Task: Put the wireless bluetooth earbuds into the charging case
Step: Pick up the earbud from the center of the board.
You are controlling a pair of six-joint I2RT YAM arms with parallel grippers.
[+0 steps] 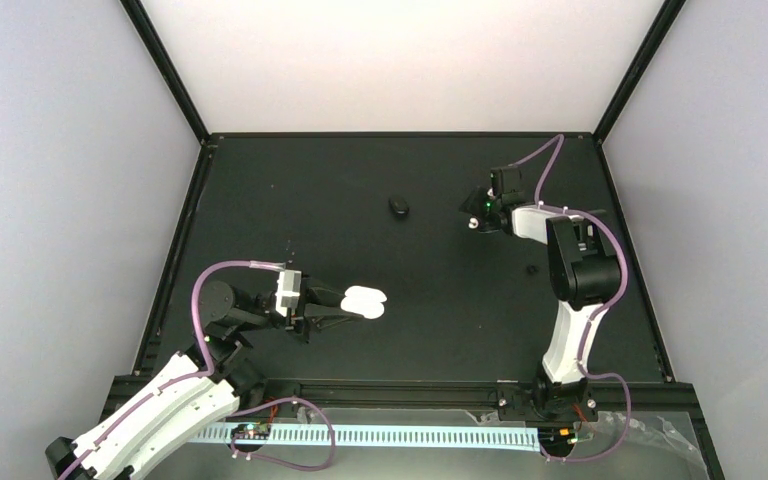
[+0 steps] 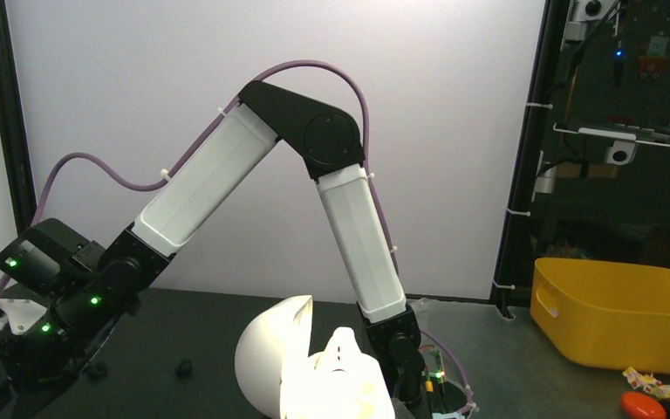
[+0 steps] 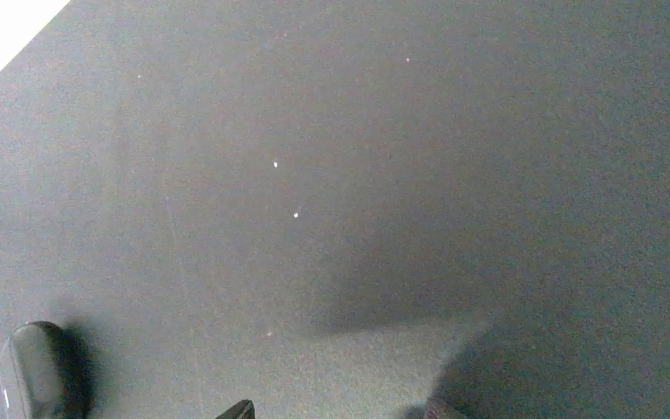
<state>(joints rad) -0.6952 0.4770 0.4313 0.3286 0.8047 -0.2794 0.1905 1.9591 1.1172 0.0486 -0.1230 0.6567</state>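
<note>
Top view: L gripper [image 1: 348, 304], jaws clamped on the open white charging case [image 1: 370, 300], low over mid-bench [image 1: 290, 190]. R gripper [image 1: 470, 215] is back-right, near a small black oval case [image 1: 398, 206].
L wrist: case lid up, wells glared out.
R wrist: jaws apart, nothing btwn tips.
Earbuds not clearly seen anywhere.
Step, prob.: R fetching a bud. Next needs finding one, then a fine pinch.

No legible text, labels, brand marks, numbers or signs in any of the three views
</note>
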